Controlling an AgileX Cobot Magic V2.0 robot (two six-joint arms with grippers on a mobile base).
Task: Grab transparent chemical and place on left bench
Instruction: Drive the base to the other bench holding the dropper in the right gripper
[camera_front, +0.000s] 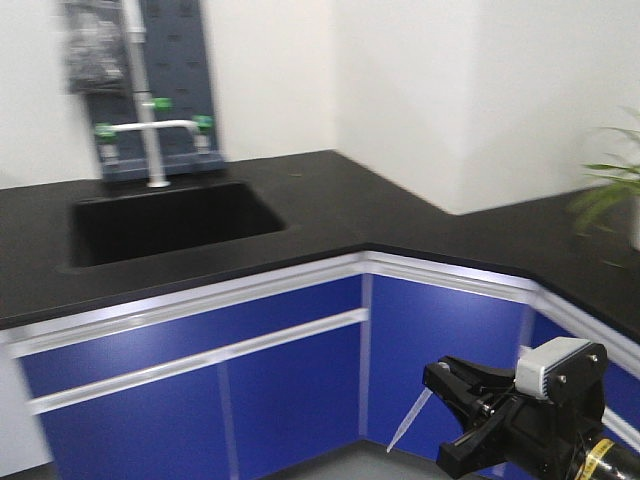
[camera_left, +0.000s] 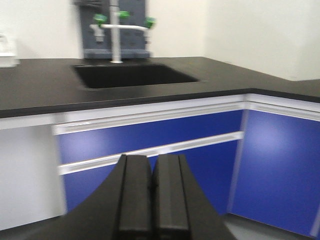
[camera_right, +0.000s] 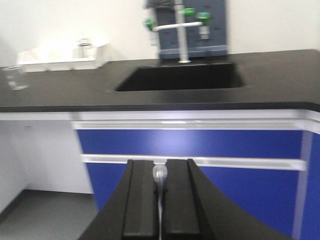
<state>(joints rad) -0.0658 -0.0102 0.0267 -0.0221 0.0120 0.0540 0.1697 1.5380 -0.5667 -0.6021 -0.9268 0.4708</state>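
The transparent chemical, a thin clear dropper pipette (camera_right: 159, 175), is pinched between the pads of my right gripper (camera_right: 159, 165), which is shut on it. Its small bulb pokes out at the fingertips. In the front view the right gripper (camera_front: 440, 395) hangs low in front of the blue cabinets, and the pipette's tapered tip (camera_front: 408, 422) slants down to the left. My left gripper (camera_left: 151, 159) is shut with nothing in it and faces the sink counter. The left bench (camera_right: 50, 85), a black counter with white bins (camera_right: 65, 56) against the white wall, lies left of the sink.
A black counter (camera_front: 330, 205) with a sunken sink (camera_front: 170, 220) and a green-handled tap (camera_front: 155, 125) wraps round a corner above blue cabinets (camera_front: 300, 370). A clear beaker (camera_right: 15, 77) stands on the left bench. A green plant (camera_front: 612, 190) is at the far right.
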